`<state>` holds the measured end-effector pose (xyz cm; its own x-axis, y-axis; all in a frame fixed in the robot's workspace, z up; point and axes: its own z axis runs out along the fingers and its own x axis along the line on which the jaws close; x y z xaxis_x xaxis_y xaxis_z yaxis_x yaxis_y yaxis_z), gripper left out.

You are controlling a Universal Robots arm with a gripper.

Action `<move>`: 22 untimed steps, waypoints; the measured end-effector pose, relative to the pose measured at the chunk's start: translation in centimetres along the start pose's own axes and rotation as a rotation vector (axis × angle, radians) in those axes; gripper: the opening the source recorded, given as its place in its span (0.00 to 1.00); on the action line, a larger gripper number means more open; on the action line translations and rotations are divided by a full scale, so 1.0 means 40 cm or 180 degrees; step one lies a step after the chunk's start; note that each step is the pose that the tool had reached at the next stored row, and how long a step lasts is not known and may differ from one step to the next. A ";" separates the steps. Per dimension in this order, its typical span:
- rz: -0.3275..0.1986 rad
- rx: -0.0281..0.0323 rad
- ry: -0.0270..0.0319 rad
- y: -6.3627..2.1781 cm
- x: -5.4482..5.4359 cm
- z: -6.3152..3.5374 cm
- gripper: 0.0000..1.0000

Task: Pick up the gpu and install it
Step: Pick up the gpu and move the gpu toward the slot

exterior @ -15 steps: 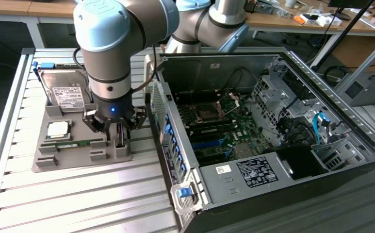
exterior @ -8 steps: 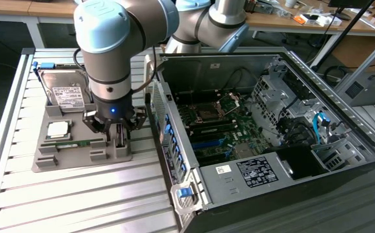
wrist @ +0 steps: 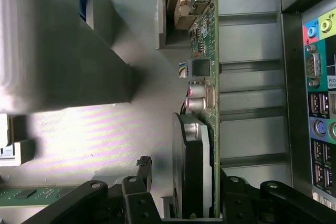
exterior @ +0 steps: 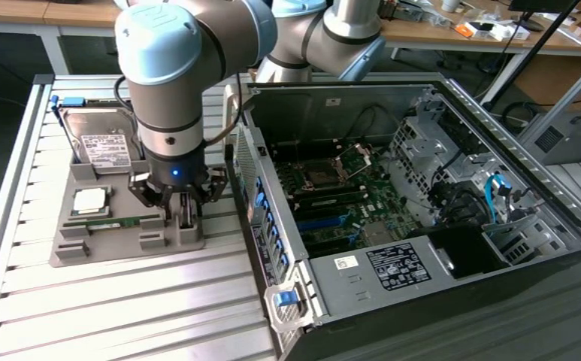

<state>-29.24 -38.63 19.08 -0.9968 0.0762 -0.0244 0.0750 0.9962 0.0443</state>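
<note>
The gpu [wrist: 202, 93] stands on its edge in a slot of the grey holder [exterior: 80, 252]. It is a green board with a black fan housing [wrist: 191, 171] on one side. My gripper [wrist: 184, 169] is open and straddles the card at the fan end, with one finger [wrist: 143, 167] on the fan side and the other on the bare side of the board. A gap shows between the fan-side finger and the fan. In the exterior view the gripper [exterior: 182, 204] hangs low over the holder's right part, covering most of the card.
The holder also carries a hard drive [exterior: 104, 139], a processor [exterior: 92, 199] and a memory stick [exterior: 119, 222]. Right beside it lies the open computer case [exterior: 531, 188], its motherboard [exterior: 340, 195] exposed and its rear ports [wrist: 320, 103] near my gripper.
</note>
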 end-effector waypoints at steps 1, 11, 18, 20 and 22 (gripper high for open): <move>0.0000 0.0000 0.0000 0.000 0.000 0.001 0.54; 0.0000 -0.0003 -0.0003 0.000 0.000 0.009 0.54; 0.0000 0.0008 0.0000 0.073 -0.003 -0.080 0.54; 0.0000 0.0007 -0.0001 0.076 -0.003 -0.119 0.54; 0.0000 0.0007 -0.0001 0.076 -0.003 -0.119 0.54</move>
<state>-29.01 -35.82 23.99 -0.9968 0.0762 -0.0247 0.0751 0.9963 0.0422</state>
